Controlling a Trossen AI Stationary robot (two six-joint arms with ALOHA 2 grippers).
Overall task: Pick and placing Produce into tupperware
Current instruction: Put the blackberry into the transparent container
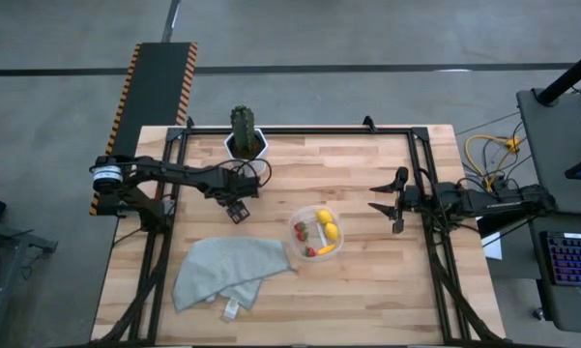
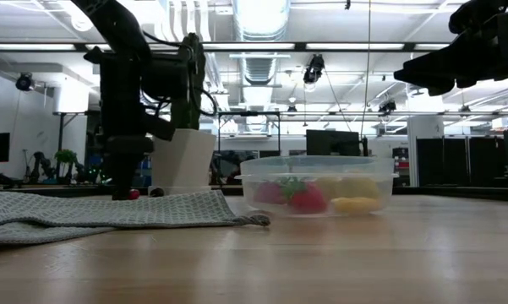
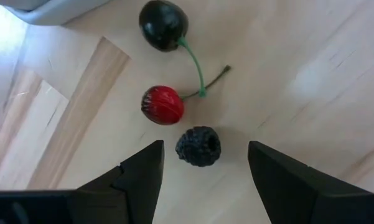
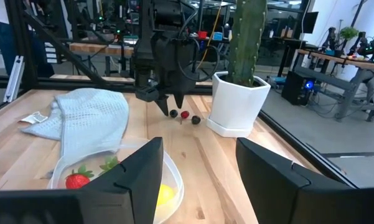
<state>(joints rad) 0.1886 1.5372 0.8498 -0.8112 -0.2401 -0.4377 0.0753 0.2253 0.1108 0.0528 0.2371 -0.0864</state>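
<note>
The clear tupperware (image 1: 316,233) sits mid-table and holds two yellow lemons (image 1: 325,216), an orange-yellow piece (image 1: 325,249) and red strawberries (image 1: 301,230). My left gripper (image 3: 203,148) is open and points down near the cactus pot. Its fingers stand on either side of a blackberry (image 3: 198,146) that lies on the wood. Beside the blackberry lie a red cherry (image 3: 162,104) and a dark cherry (image 3: 163,23), joined by a green stem. My right gripper (image 1: 372,197) is open and waits above the table, to the right of the tub.
A green cactus in a white hexagonal pot (image 1: 245,143) stands just beyond the berries, close to my left gripper. A grey waffle cloth (image 1: 227,272) lies near-left of the tub, its corner touching the tub's wall. Bare wood lies between the tub and my right gripper.
</note>
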